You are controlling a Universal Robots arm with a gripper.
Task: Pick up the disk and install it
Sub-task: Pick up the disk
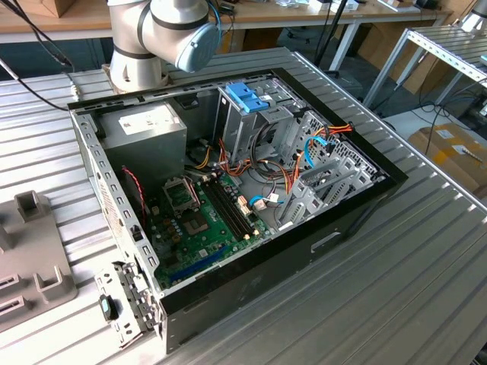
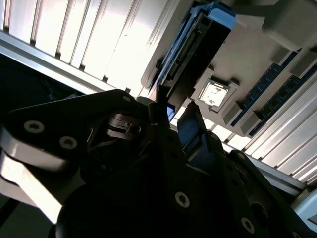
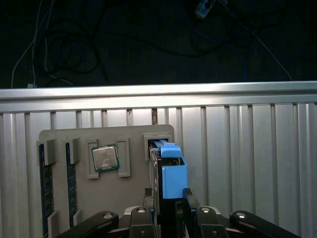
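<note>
Standing edgewise in the grey holder [image 3: 64, 136] — the disk [image 3: 168, 173], gripper [image 3: 170, 201] close.

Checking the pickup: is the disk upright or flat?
Upright: the disk stands on edge in a tray slot in the first wrist view.

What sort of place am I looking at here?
Probably a robotics lab or workshop for computer assembly: a robot arm stands on a ribbed metal table beside an opened computer case, with workbenches behind.
</note>
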